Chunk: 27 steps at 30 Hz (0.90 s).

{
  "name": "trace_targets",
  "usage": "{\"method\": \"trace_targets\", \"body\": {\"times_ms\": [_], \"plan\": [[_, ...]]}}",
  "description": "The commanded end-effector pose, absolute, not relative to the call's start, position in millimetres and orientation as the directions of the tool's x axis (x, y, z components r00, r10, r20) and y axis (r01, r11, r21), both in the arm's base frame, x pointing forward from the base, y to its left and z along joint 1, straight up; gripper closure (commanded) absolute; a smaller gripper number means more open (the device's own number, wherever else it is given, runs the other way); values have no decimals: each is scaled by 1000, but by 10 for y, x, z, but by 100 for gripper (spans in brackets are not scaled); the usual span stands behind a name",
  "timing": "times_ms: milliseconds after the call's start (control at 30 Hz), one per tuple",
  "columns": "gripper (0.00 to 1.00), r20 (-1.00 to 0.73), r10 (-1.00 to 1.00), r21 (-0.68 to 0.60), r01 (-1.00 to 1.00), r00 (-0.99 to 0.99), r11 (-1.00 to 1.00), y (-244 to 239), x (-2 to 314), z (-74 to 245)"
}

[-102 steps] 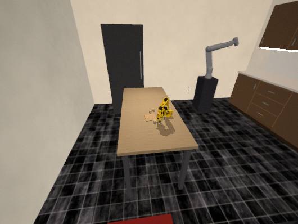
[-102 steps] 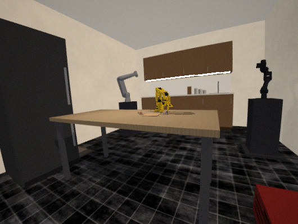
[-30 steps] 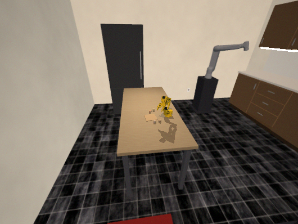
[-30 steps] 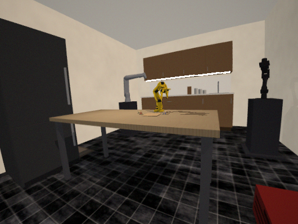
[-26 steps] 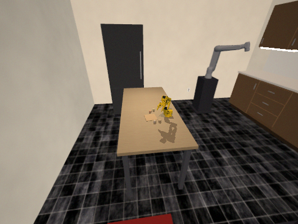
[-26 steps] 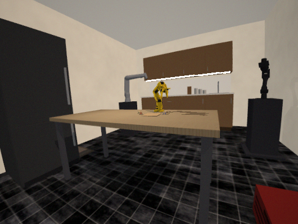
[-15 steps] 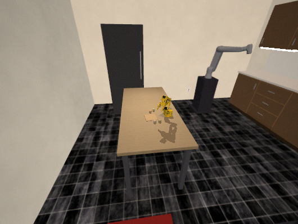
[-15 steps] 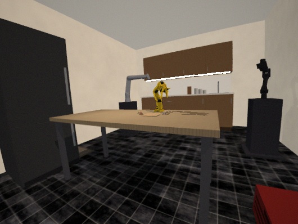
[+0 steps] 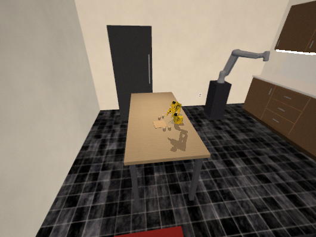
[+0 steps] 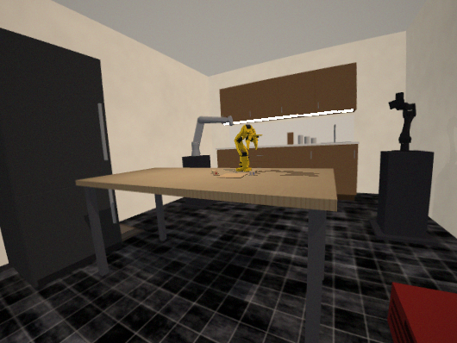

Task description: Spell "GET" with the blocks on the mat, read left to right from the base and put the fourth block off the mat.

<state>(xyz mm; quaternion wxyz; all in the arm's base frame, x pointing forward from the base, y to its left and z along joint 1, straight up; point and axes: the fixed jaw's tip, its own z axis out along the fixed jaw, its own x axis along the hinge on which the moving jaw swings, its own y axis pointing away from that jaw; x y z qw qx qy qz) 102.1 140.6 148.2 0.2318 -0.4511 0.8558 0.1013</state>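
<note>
Mat (image 9: 158,124) on counter (image 9: 143,149). 2 blocks (image 9: 163,116) at its 12 o'clock and 2 more (image 9: 164,129) at 5, all seemingly off it; letters unreadable. Arm (image 9: 176,112) at 2, raised, jaws narrow and holding nothing, likely between picks.

Bench (image 9: 155,149) is showing a matt, light wood-grain top w/ smooth grey metal-looking legs. Mat (image 9: 158,124) is looking like flat tan card, matt. Arm (image 9: 176,111) is showing as yellow plastic, slight sheen. Floor (image 9: 238,193) is reading as dark, marbled glossy tile. Blocks too small to judge.
</note>
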Motion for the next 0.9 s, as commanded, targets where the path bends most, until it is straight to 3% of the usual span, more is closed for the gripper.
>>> {"method": "trace_targets", "body": {"times_ms": [0, 300, 867], "plan": [[68, -526, -734, -65, -840, -429, 538, 1416, 1034, 1558], [68, -513, -797, -135, -888, -318, 440, 1407, 1041, 1546], [68, -404, -911, -344, -937, 84, 66, 1372, 1074, 1508]]}}
